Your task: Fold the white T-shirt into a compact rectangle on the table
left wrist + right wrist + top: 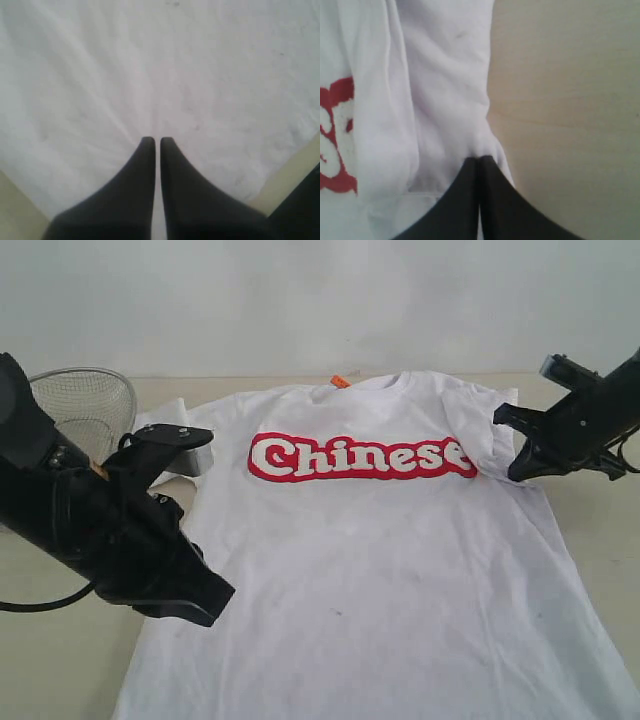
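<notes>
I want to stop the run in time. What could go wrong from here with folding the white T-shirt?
1. The right hand pinches only a small bunch at the edge of the white T-shirt; it might slip out when pulled.
2. The left hand is shut over the cloth, but a grip is not clear; the fold could come out lopsided.
3. The wire mesh bowl stands close to the left arm, which might knock it.

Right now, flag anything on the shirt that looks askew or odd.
On the white T-shirt, one sleeve is bunched and folded over near the shut right gripper. A small dark speck marks the front.
</notes>
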